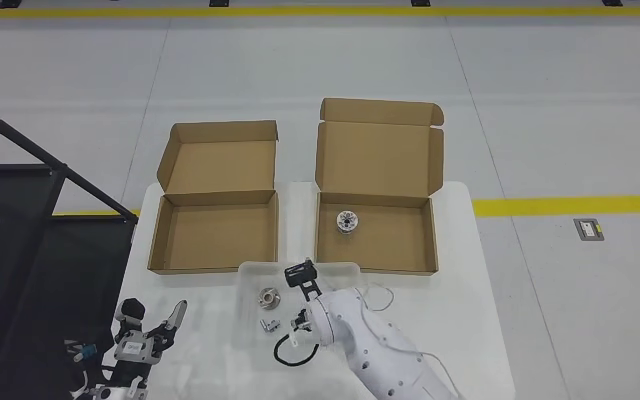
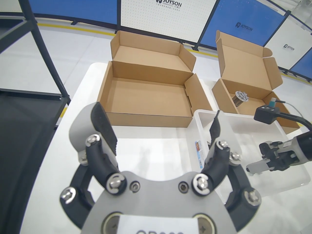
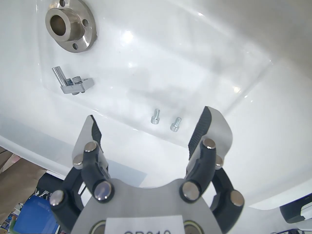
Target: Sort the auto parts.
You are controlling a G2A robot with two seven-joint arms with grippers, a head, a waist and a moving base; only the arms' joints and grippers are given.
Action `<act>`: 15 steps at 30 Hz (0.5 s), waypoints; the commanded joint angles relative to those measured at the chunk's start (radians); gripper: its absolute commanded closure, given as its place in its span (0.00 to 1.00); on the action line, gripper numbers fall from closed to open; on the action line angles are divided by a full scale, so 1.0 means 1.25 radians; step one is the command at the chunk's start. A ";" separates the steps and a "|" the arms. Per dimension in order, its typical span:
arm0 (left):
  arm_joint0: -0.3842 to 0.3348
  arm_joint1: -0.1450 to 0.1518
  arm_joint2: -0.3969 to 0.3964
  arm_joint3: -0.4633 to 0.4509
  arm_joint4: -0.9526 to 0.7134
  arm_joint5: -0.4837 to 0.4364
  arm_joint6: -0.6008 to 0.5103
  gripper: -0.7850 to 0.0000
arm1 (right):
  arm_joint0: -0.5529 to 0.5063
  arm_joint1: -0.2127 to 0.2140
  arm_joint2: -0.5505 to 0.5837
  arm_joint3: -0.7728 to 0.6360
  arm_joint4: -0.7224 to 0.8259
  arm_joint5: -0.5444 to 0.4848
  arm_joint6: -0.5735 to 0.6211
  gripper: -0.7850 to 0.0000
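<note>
A clear plastic tray at the table's front holds a round steel flange, a small bracket with a pin and two small bolts. My right gripper hangs open just above the tray, with the two bolts between its fingers and nothing held. The flange and bracket lie left of the right arm. A toothed metal part sits in the right cardboard box. My left gripper is open and empty over the table's front left corner.
The left cardboard box stands open with nothing in it, lid flap raised behind. A black rack stands beside the table on the left. Bare tabletop lies between the left gripper and the tray.
</note>
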 commanded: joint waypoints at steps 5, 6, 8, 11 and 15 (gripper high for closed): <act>0.000 0.000 0.000 0.000 0.000 0.000 0.000 0.00 | 0.006 -0.011 -0.015 0.015 -0.011 0.022 0.008 0.51; 0.000 0.000 0.000 0.000 0.000 0.000 0.000 0.00 | 0.009 -0.013 -0.017 0.017 -0.016 0.028 0.014 0.51; 0.000 0.000 0.000 0.000 0.000 0.000 0.000 0.00 | 0.016 -0.016 -0.023 0.030 -0.028 0.034 0.043 0.52; 0.000 0.000 0.000 0.000 0.000 0.000 0.000 0.00 | 0.025 -0.021 -0.019 0.049 -0.016 0.028 0.047 0.54; 0.000 0.000 0.000 0.000 0.000 0.000 0.000 0.00 | 0.035 -0.028 -0.013 0.084 -0.001 0.022 0.041 0.55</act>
